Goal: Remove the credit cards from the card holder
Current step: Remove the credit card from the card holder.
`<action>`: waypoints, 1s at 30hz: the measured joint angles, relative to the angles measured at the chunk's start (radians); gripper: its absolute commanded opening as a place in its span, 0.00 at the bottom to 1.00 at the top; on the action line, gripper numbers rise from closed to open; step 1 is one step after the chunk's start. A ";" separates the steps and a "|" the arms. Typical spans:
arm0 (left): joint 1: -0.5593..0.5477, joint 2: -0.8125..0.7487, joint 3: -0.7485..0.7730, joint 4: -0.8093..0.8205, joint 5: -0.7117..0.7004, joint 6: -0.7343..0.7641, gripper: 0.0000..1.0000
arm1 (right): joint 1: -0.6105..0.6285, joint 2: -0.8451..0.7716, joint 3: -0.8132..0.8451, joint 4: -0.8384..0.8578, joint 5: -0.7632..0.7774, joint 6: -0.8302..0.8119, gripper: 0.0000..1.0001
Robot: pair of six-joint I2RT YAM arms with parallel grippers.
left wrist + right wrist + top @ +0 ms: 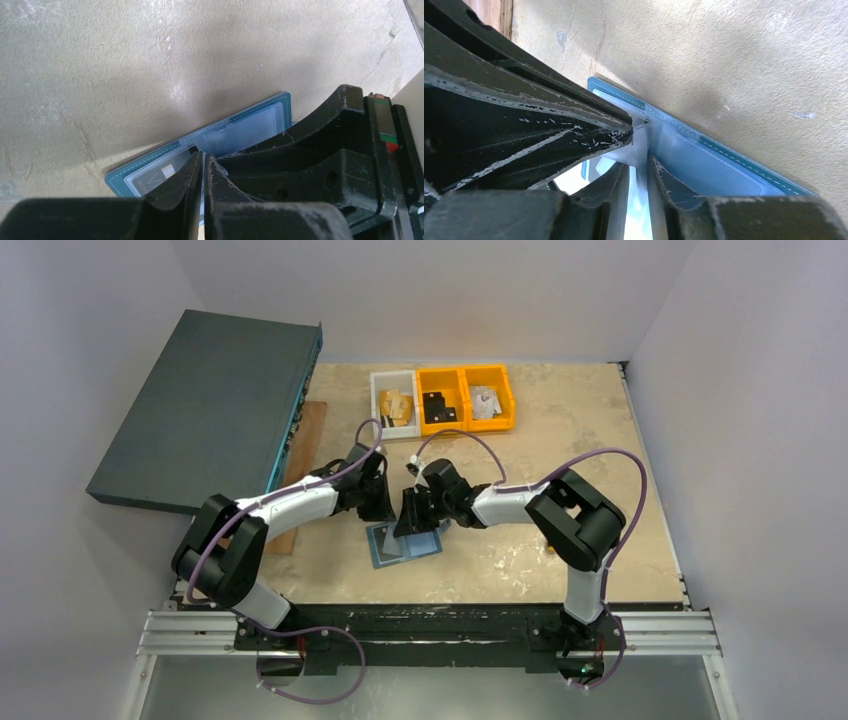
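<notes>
So the wallet (400,548) is lying open flat on the surface (570,430), toward the near edge and roughly in the middle, light-blue inside facing up, and both arms are hunched right over it. Left claw (203,172) has its fingers pressed together with only a hairline slit between them, tips down on the wallet about where it folds. Can't tell if anything thin is caught in there. Right claw (639,172) comes in from the right, and its tips sit just beside the left one's. It's slightly open around a clear plastic flap of the wallet that is lifted up, one finger on each side. The left wrist view also shows a dark card (162,175) lying flat under the clear window pocket in one half of the wallet. Other stuff: a white bin (377,405) and two orange bins (464,390) sit in a row at the far edge with small bits in them. There's a big dark box (200,410) at the far left, and a wooden board (305,440) just beside it, partly under the left arm.
</notes>
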State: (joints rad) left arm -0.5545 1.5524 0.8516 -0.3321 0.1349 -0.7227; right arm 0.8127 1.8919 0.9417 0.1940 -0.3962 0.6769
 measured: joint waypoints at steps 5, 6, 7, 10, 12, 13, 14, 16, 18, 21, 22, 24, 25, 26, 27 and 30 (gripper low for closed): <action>0.000 -0.018 0.000 -0.031 0.000 0.000 0.00 | 0.004 -0.004 0.023 -0.024 -0.016 0.008 0.43; 0.000 -0.018 0.001 -0.038 0.001 0.000 0.00 | 0.006 -0.006 0.031 -0.037 -0.016 0.007 0.46; 0.000 -0.018 0.001 -0.041 0.001 0.000 0.00 | 0.008 -0.011 0.041 -0.059 -0.014 0.005 0.47; 0.000 -0.018 0.001 -0.057 0.004 0.000 0.00 | 0.011 -0.020 0.050 -0.089 -0.014 0.004 0.50; 0.000 -0.018 0.001 -0.063 0.010 0.000 0.00 | 0.011 -0.031 0.055 -0.121 -0.010 0.002 0.51; 0.000 -0.018 0.002 -0.068 0.013 0.000 0.00 | 0.011 -0.039 0.055 -0.134 -0.008 0.002 0.52; 0.000 -0.018 0.003 -0.074 0.016 0.000 0.00 | 0.011 -0.046 0.055 -0.146 -0.005 0.001 0.53; 0.000 -0.018 0.006 -0.081 0.019 0.000 0.00 | 0.011 -0.069 0.055 -0.181 0.007 -0.001 0.53; 0.000 -0.017 0.008 -0.085 0.025 0.000 0.00 | 0.011 -0.102 0.055 -0.209 0.018 -0.003 0.54; 0.000 -0.017 0.010 -0.089 0.036 0.000 0.00 | 0.011 -0.159 0.055 -0.246 0.054 -0.007 0.55; 0.000 -0.016 0.011 -0.089 0.039 0.000 0.00 | 0.011 -0.180 0.055 -0.258 0.075 -0.010 0.55; 0.000 -0.016 0.013 -0.095 0.045 0.000 0.00 | 0.010 -0.216 0.055 -0.282 0.120 -0.017 0.55; 0.000 -0.015 0.015 -0.098 0.048 0.000 0.00 | 0.007 -0.233 0.055 -0.299 0.148 -0.024 0.55; 0.000 -0.014 0.018 -0.100 0.050 0.000 0.00 | 0.004 -0.246 0.055 -0.313 0.175 -0.031 0.55; 0.000 -0.013 0.020 -0.102 0.055 0.000 0.00 | -0.001 -0.252 0.055 -0.324 0.201 -0.039 0.55; 0.000 -0.008 0.028 -0.103 0.069 0.000 0.00 | -0.018 -0.249 0.048 -0.355 0.262 -0.061 0.55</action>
State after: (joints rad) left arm -0.5545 1.5440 0.8799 -0.4351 0.2039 -0.7231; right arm 0.7948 1.6424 0.9894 -0.1612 -0.1345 0.6159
